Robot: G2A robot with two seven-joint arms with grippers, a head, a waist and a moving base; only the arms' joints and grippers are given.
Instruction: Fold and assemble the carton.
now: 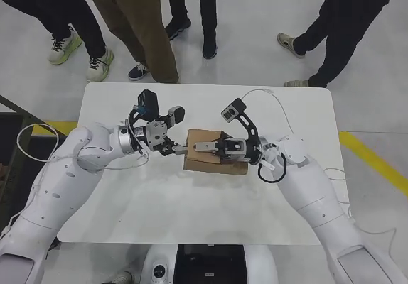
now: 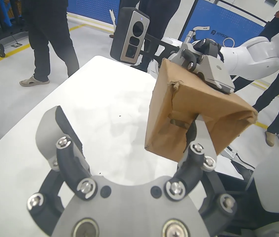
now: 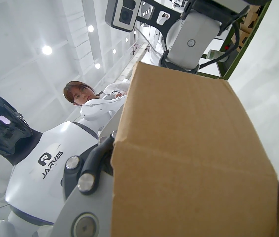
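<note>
A brown carton [image 1: 215,153] is over the middle of the white table [image 1: 190,213], partly folded, with one end open and a torn corner. My right gripper [image 1: 205,147] is shut on the carton's upper panel [image 2: 203,99]: one finger [image 2: 218,80] presses on top and the other shows inside the open end. The carton [image 3: 191,136] covers about a third of the right wrist view, with one finger [image 3: 97,151] beside it. My left gripper [image 2: 124,122] stands open at the open end. One of its fingers [image 2: 193,134] reaches into the opening and the other [image 2: 60,124] is out over bare table.
Several people stand along the table's far edge [image 1: 204,84], their shoes close to it. Cables [image 1: 275,106] trail over the table's far right part. Bare table top lies in front of the carton towards me.
</note>
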